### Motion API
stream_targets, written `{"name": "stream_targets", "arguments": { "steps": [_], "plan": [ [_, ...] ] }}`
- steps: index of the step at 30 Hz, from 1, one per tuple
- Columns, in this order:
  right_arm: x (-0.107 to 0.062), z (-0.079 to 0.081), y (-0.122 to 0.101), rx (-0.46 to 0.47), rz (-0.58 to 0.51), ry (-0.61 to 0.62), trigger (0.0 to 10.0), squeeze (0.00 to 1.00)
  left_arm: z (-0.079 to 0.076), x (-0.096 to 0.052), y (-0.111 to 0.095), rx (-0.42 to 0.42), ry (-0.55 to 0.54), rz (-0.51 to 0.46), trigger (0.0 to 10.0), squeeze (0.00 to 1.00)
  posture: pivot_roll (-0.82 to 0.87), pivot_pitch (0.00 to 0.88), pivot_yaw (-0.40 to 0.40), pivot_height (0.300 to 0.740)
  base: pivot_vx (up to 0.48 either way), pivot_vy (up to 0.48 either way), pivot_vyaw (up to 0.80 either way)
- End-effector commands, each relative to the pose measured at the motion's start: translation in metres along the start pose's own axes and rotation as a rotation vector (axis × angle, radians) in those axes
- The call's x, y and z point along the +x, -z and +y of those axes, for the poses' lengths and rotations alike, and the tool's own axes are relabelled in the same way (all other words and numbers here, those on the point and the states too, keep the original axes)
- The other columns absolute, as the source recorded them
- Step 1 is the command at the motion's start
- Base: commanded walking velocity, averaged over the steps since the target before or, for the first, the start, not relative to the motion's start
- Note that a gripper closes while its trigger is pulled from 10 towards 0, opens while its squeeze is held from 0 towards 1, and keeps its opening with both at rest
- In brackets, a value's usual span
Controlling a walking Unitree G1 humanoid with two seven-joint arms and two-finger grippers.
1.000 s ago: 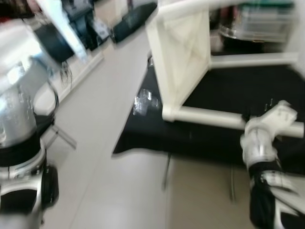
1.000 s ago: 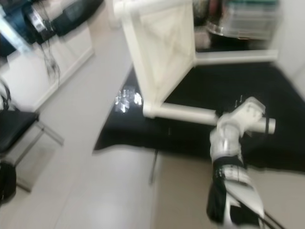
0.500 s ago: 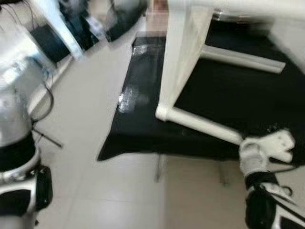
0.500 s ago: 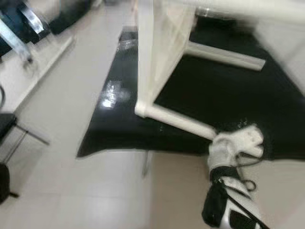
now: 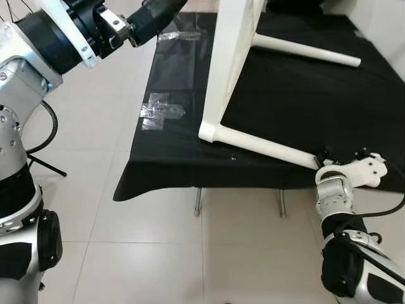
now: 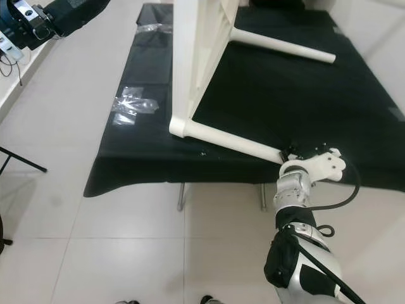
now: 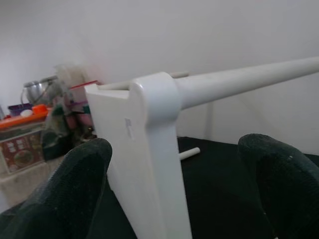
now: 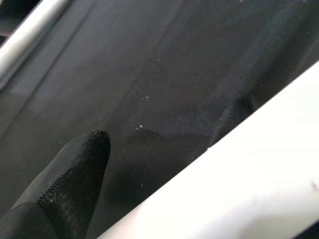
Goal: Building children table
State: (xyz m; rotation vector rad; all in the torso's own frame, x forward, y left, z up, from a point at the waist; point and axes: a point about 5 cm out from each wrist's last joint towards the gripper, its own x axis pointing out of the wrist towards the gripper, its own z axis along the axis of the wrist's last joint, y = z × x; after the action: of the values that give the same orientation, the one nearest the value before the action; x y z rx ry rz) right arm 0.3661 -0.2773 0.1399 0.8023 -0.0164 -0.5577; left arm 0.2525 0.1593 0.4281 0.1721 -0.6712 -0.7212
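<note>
A white children's table point(image 5: 231, 63) lies tipped on its side on a black-clothed worktable point(image 5: 164, 171). One round leg point(image 5: 266, 147) runs along the cloth towards me, and another leg point(image 5: 304, 50) lies farther back. My right gripper point(image 6: 305, 149) sits at the free end of the near leg. In the right wrist view one finger point(image 8: 75, 174) stands apart from that leg point(image 8: 239, 174). My left arm point(image 5: 95, 31) reaches in from the upper left. My left gripper point(image 7: 179, 169) is open, its fingers point(image 7: 65, 194) on either side of the table's upper corner point(image 7: 149, 149) without touching it.
Patches of clear tape are stuck on the cloth near its left edge. The worktable's metal legs point(image 5: 198, 201) stand on the tiled floor point(image 5: 145, 253). A thin black stand leg point(image 5: 47, 168) crosses the floor at the left.
The camera has swung and the blur has gone. My right gripper stays at the end of the near leg. My left arm now reaches out towards the table's upper corner.
</note>
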Motion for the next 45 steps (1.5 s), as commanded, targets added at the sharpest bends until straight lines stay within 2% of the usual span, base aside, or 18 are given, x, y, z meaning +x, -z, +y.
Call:
{"name": "stream_targets", "arguments": {
  "steps": [1,6,10,14,17,19,21,22,30,31,32,34,36,38,39,41,42,45],
  "plan": [
    [-0.006,-0.014,0.023,-0.103,0.084,0.03,10.0,0.0,0.0,0.0,-0.002,0.006,0.012,0.0,10.0,0.0,0.08,0.246,0.018,0.74,0.0,0.0,0.0],
    [-0.004,-0.015,0.006,-0.235,-0.003,0.037,10.0,0.0,0.0,0.001,0.001,0.001,0.013,0.001,10.0,0.0,0.07,0.244,0.021,0.74,0.0,0.0,0.0],
    [-0.005,-0.018,-0.002,-0.217,-0.031,0.036,10.0,0.0,0.0,0.001,0.001,-0.004,0.017,-0.003,10.0,0.0,0.06,0.243,0.02,0.74,0.0,0.0,0.0],
    [-0.009,-0.016,-0.009,-0.132,-0.054,-0.023,10.0,0.0,0.0,0.001,0.003,-0.009,0.021,-0.003,10.0,0.0,0.06,0.241,0.02,0.74,0.0,0.0,0.0],
    [-0.011,-0.013,-0.01,-0.118,-0.063,-0.044,10.0,0.0,0.0,0.001,0.003,-0.01,0.022,-0.003,10.0,0.0,0.06,0.241,0.02,0.74,0.0,0.0,0.0],
    [-0.014,-0.012,-0.012,-0.041,-0.063,-0.061,10.0,0.0,0.0,0.001,0.004,-0.01,0.023,-0.001,10.0,0.0,0.05,0.238,0.022,0.74,0.0,0.0,0.0],
    [-0.015,-0.011,-0.014,-0.016,-0.066,-0.07,10.0,0.0,0.0,0.001,0.004,-0.01,0.023,-0.001,10.0,0.0,0.05,0.238,0.022,0.74,0.0,0.0,0.0],
    [-0.019,-0.007,-0.023,0.012,-0.095,-0.118,10.0,0.0,0.0,0.001,0.006,-0.018,0.022,-0.002,10.0,0.0,0.04,0.233,0.026,0.74,0.0,0.0,0.0],
    [-0.027,-0.005,-0.034,0.051,-0.137,-0.201,10.0,0.0,-0.001,0.001,0.009,-0.029,0.025,-0.008,10.0,0.0,0.04,0.23,0.025,0.74,0.0,0.0,0.0],
    [-0.03,-0.002,-0.034,0.081,-0.136,-0.237,10.0,0.0,-0.002,0.001,0.01,-0.031,0.023,-0.008,10.0,0.0,0.04,0.227,0.024,0.74,0.0,0.0,0.0],
    [-0.032,0.0,-0.034,0.156,-0.132,-0.267,10.0,0.0,-0.002,0.001,0.011,-0.033,0.022,-0.008,10.0,0.0,0.04,0.227,0.024,0.74,0.0,0.0,0.0],
    [-0.032,0.001,-0.034,0.231,-0.124,-0.259,10.0,0.0,-0.002,0.002,0.011,-0.032,0.023,-0.007,10.0,0.0,0.04,0.225,0.026,0.74,0.0,0.0,0.0],
    [-0.033,0.002,-0.035,0.267,-0.116,-0.257,10.0,0.0,-0.002,0.002,0.012,-0.032,0.023,-0.006,10.0,0.0,0.04,0.225,0.026,0.74,0.0,0.0,0.0],
    [-0.032,0.003,-0.036,0.267,-0.115,-0.261,10.0,0.0,-0.002,0.002,0.012,-0.032,0.024,-0.006,10.0,0.0,0.04,0.224,0.028,0.74,0.0,0.0,0.0],
    [-0.032,0.005,-0.036,0.219,-0.117,-0.255,10.0,0.0,-0.003,0.002,0.012,-0.031,0.026,-0.007,10.0,0.0,0.04,0.224,0.028,0.74,0.0,0.0,0.0],
    [-0.032,0.005,-0.036,0.196,-0.12,-0.252,10.0,0.0,-0.003,0.002,0.012,-0.03,0.026,-0.007,10.0,0.0,0.04,0.224,0.028,0.74,0.0,0.0,0.0],
    [-0.031,0.002,-0.035,0.155,-0.123,-0.213,10.0,0.0,-0.003,0.002,0.012,-0.029,0.027,-0.009,10.0,0.0,0.04,0.222,0.026,0.74,0.0,0.0,0.0],
    [-0.03,-0.003,-0.035,0.126,-0.123,-0.167,10.0,0.0,-0.003,0.002,0.012,-0.029,0.028,-0.01,10.0,0.0,0.04,0.222,0.026,0.74,0.0,0.0,0.0]
  ]
}}
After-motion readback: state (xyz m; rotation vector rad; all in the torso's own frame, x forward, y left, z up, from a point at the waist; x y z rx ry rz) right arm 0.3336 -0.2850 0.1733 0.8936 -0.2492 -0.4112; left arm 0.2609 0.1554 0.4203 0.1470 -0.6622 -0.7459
